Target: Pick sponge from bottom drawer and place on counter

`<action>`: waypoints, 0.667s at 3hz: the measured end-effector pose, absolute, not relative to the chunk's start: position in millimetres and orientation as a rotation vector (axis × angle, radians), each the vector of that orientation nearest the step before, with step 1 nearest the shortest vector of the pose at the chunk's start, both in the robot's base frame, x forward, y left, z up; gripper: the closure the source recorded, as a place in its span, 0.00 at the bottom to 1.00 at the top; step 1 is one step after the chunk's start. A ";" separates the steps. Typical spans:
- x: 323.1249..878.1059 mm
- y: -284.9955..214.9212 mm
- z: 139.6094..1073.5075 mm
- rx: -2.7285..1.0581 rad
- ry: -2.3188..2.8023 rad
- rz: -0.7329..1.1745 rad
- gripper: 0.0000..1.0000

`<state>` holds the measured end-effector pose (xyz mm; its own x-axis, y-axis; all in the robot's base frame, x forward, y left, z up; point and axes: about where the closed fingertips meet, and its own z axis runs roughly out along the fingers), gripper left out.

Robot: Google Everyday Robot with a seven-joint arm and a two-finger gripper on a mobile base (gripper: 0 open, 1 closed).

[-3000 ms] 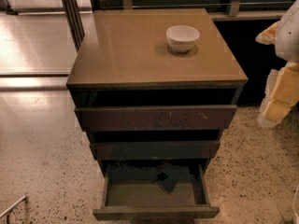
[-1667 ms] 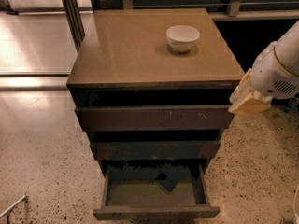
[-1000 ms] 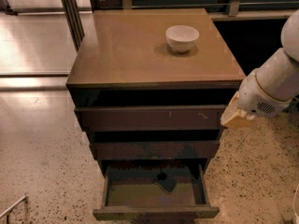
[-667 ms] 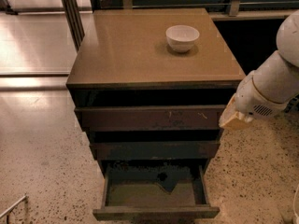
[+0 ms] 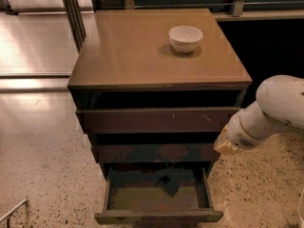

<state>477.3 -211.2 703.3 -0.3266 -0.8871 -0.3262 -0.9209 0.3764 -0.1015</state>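
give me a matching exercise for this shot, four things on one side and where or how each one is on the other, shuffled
1 bowl
2 sponge
3 gripper
4 bottom drawer

A pulled open
B on the counter, toward the back right
C beside the right end of the middle drawer
D lying in a drawer

Pairs: 1-B, 2-D, 3-C, 4-A

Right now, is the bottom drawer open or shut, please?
Open: the bottom drawer is pulled out, sponge visible inside; the tool hangs beside the middle drawer.
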 end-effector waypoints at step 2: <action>518.4 -193.8 557.0 -1.398 2.332 0.380 1.00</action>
